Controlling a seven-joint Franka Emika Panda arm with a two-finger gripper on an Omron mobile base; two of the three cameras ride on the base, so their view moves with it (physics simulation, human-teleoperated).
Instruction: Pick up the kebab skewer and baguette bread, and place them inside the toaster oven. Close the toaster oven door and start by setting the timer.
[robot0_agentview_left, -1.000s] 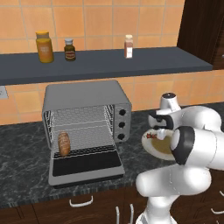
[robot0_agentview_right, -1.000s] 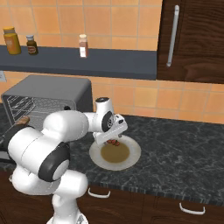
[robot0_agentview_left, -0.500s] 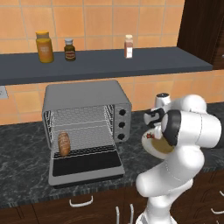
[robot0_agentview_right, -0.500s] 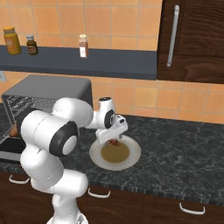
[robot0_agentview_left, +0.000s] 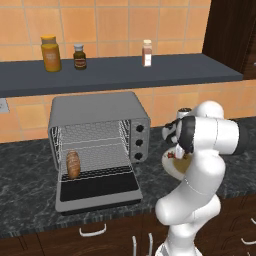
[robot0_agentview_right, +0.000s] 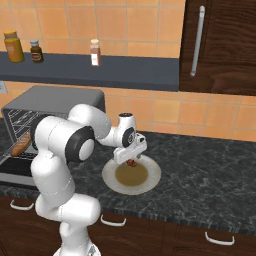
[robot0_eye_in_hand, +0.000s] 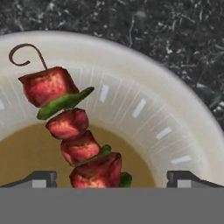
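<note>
The dark speckled desk (robot0_agentview_right: 210, 170) carries the toaster oven (robot0_agentview_left: 100, 145), whose toaster oven door (robot0_agentview_left: 97, 190) lies dropped open. The baguette bread (robot0_agentview_left: 73, 164) sits on the wire rack at about 9 o'clock inside. A white plate (robot0_agentview_right: 150, 176) lies close beside the oven, on its right. The claw (robot0_agentview_right: 131, 161) hangs over it, its 2 jaws spread wide. The kebab skewer (robot0_eye_in_hand: 72, 131) lies on the plate, running from 10 o'clock down between the jaws, ungripped.
</note>
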